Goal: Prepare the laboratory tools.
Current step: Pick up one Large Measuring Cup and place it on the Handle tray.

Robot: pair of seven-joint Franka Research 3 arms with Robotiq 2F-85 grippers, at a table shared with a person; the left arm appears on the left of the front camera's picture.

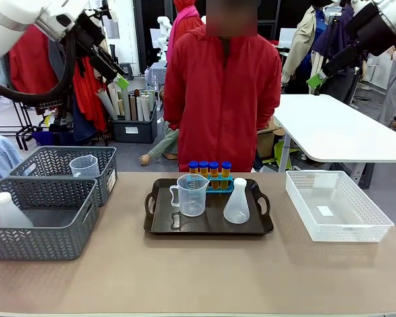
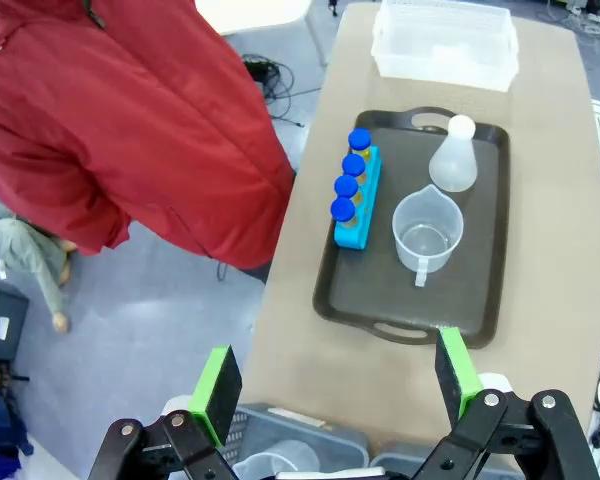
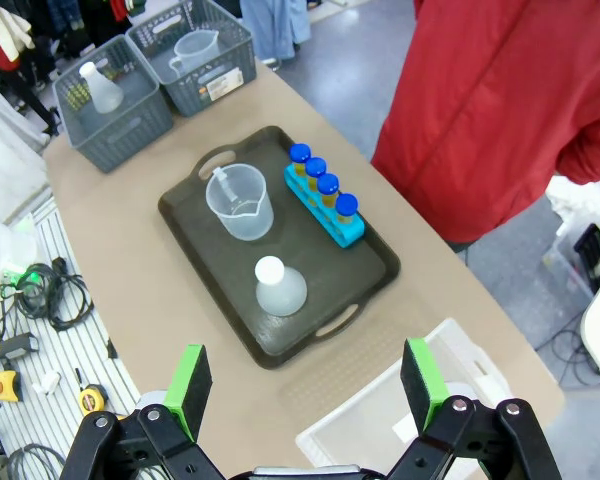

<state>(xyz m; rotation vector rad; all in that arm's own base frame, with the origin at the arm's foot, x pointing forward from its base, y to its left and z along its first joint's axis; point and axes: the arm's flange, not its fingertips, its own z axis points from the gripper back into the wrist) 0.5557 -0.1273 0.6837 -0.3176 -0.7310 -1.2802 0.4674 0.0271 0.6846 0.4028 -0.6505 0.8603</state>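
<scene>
On the tray (image 1: 160, 226) stand 4 tubes (image 1: 209, 169) in their rack (image 1: 221, 187), a jug (image 1: 192, 194) and a flask (image 1: 236, 202), grouped for use. The left gripper (image 2: 338, 380) and right gripper (image 3: 306, 380) hover high, both wide, holding nothing.

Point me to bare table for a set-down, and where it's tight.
Free: the near tabletop strip in front of the tray, and the gap between tray and white mesh bin. Tight: on the tray, around the measuring jug, conical flask and test-tube rack.
</scene>
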